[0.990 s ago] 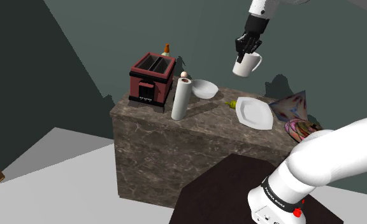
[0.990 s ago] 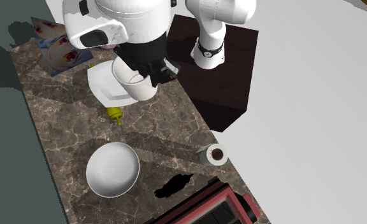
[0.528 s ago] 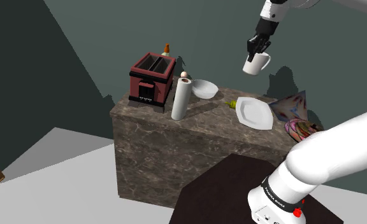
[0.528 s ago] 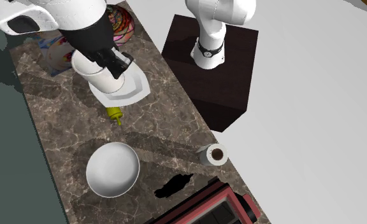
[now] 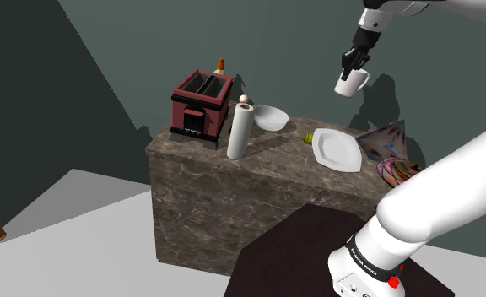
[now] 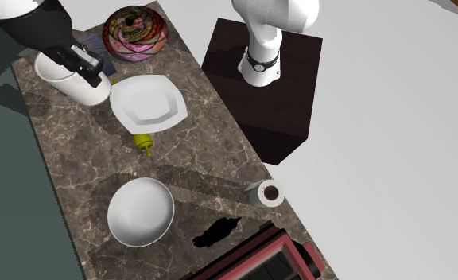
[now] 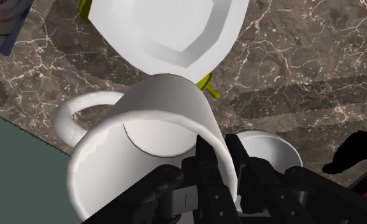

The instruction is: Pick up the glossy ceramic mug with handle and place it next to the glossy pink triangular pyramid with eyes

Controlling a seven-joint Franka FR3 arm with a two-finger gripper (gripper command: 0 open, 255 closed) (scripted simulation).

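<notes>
One white mug (image 5: 349, 82) hangs high, pinched by its rim in the black gripper (image 5: 354, 64). It has moved toward the shoulder view's right, nearer the pyramid (image 5: 383, 140), so I think setting it down comes next.

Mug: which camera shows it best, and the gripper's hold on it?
The wrist view: the white mug is close up, with its rim, inside and handle plain, and the gripper pinches its wall. The shoulder view shows it small, above the counter. In the second exterior view the arm covers part of it.
</notes>
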